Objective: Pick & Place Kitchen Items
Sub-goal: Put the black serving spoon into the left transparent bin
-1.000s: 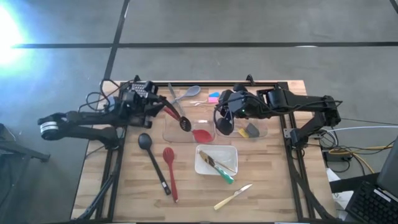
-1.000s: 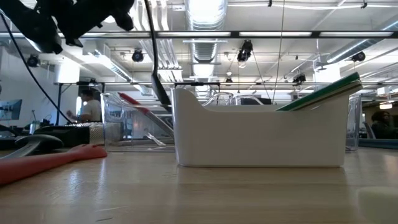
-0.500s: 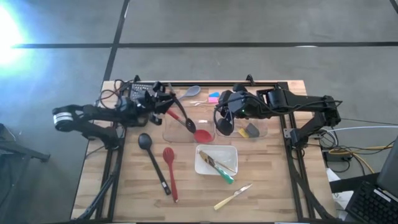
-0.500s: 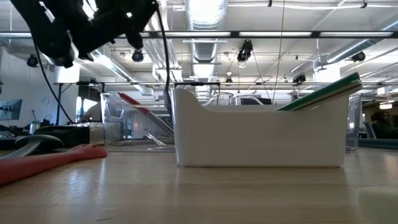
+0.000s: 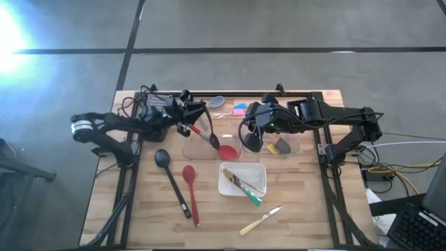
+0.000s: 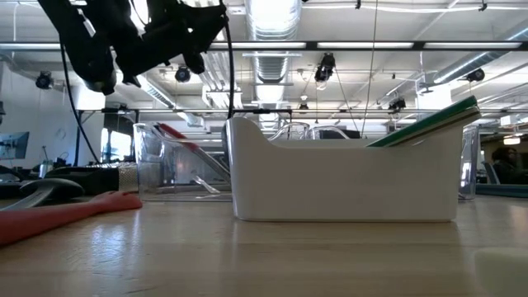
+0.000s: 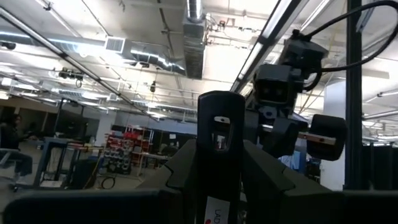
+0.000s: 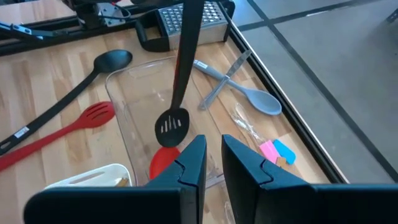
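Note:
My left gripper (image 5: 186, 116) is above the left edge of the left clear bin (image 5: 197, 152), shut on a black slotted spoon (image 8: 171, 124). A red spatula (image 5: 226, 150) lies in that bin. My right gripper (image 5: 252, 137) hangs shut and empty over the right bin (image 5: 293, 148), where grey and yellow utensils (image 5: 279, 146) lie. A black ladle (image 5: 171, 180) and a red slotted spoon (image 5: 189, 189) lie flat on the table. The white tray (image 5: 224, 183) holds a green-handled utensil (image 5: 249, 195). A small knife (image 5: 260, 220) lies near the front edge. My left gripper pinches the black slotted spoon's handle (image 7: 219, 155) between its two fingers, near the free end. The tip with the hang hole (image 7: 219, 132) sticks out past them. The fingers come level from the table's left, across the handle. The spoon slants down, with its head (image 5: 209, 139) over the left bin.
A grey spoon (image 5: 216, 102), tongs (image 8: 225, 73) and pink and blue spatulas (image 5: 239, 109) lie by the far edge. A metal grater (image 8: 186, 20) stands at the far left. Bare wood lies on the near side of the table, to the left and right.
My left gripper has moved toward the table's right, from beside the left bin to over its edge, carrying the black slotted spoon. The handle has swung along with it while the head has stayed over the bin.

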Tool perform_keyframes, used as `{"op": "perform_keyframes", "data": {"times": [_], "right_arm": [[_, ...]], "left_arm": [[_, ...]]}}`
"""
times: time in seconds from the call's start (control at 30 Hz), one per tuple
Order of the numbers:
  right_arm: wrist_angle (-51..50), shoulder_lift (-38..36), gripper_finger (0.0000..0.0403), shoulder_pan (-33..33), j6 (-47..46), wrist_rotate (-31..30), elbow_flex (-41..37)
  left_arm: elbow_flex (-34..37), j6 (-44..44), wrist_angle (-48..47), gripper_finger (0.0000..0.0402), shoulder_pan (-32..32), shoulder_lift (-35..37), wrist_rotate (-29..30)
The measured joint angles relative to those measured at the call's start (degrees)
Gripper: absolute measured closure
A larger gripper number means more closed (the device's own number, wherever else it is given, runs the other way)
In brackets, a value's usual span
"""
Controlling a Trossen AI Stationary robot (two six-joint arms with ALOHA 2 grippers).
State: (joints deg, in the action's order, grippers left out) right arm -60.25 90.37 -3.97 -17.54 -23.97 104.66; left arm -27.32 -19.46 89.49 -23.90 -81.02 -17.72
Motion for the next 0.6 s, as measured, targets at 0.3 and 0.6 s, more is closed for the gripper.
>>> {"op": "perform_keyframes", "data": {"times": [0.3, 0.6], "right_arm": [[-1.0, 0.0, 0.0360, 0.0, -0.3, 0.0, 0.0], [-1.0, 0.0, 0.0360, 0.0, -0.4, 0.0, 0.0]], "left_arm": [[-2.4, -2.3, -0.7, 0.0304, 2.1, 2.4, -3.1], [-2.6, -1.2, -0.5, 0.0304, 3.8, 1.4, -3.4]]}}
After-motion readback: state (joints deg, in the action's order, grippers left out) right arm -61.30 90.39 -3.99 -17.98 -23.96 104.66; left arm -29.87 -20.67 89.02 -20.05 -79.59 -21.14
